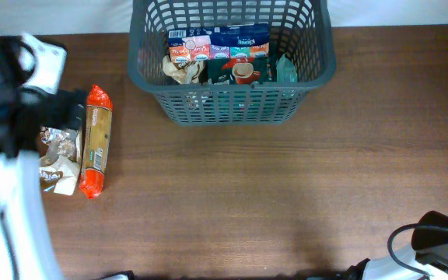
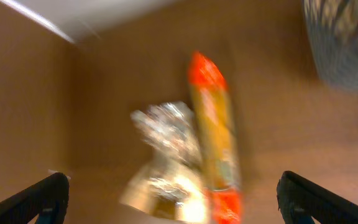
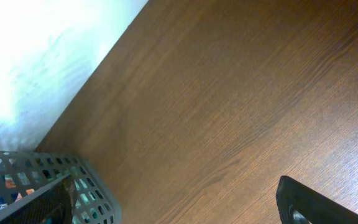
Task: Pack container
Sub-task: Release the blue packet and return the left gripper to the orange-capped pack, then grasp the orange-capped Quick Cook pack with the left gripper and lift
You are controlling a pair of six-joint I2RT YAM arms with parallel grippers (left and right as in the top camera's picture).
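Observation:
The dark grey lattice basket (image 1: 232, 105) stands at the table's far middle and holds several snack packets (image 1: 220, 53). On the table at the left lie a long orange-red packet (image 1: 96, 140) and a crinkled silver and cream packet (image 1: 59, 162). My left gripper (image 2: 176, 205) is open wide and empty, hovering over these two packets; the left wrist view is blurred and shows the orange packet (image 2: 213, 137) and the silver packet (image 2: 166, 155) between the fingers. My right gripper (image 3: 179, 211) is open and empty above bare wood, with the basket's corner (image 3: 17, 180) at its left finger.
The left arm (image 1: 6, 101) covers the table's left edge in the overhead view. Part of the right arm with its cable (image 1: 438, 241) shows at the bottom right corner. A white wall (image 3: 36, 50) runs behind the table's far edge.

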